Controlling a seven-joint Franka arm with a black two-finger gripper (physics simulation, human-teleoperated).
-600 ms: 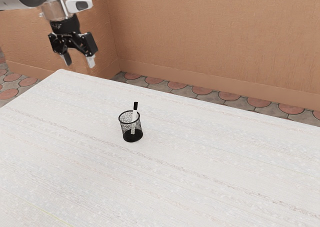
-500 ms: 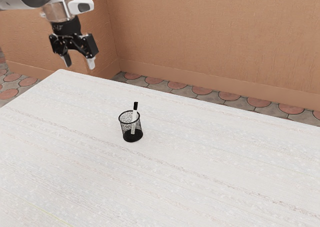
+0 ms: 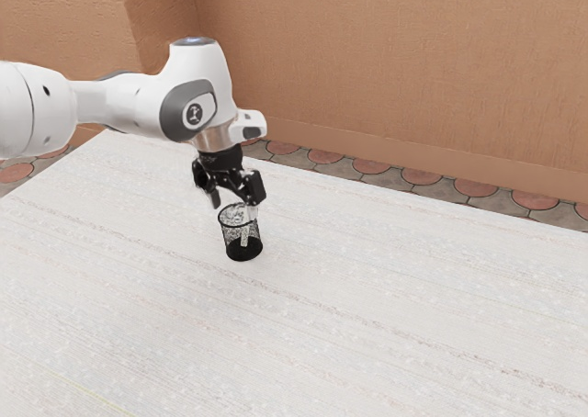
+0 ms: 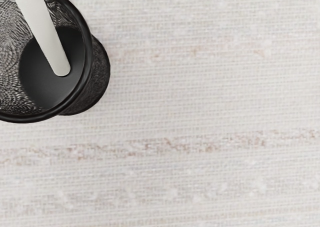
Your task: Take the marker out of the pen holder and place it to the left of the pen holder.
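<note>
Black two-finger hand (image 3: 234, 209) now brought from beyond white table (image 3: 367, 334) to pen holder's mouth; fingers held wide apart, nothing gripped. White marker with black cap (image 4: 44, 32) left leaning inside black wire-mesh pen holder (image 3: 243, 250). Approach nearly done; centring on cap probably needed before grasp.

Count on the desk (image 3: 367, 298): 1 marker (image 4: 47, 34), 1 black mesh pen holder (image 3: 241, 253). 2 items total, 1 desk.
</note>
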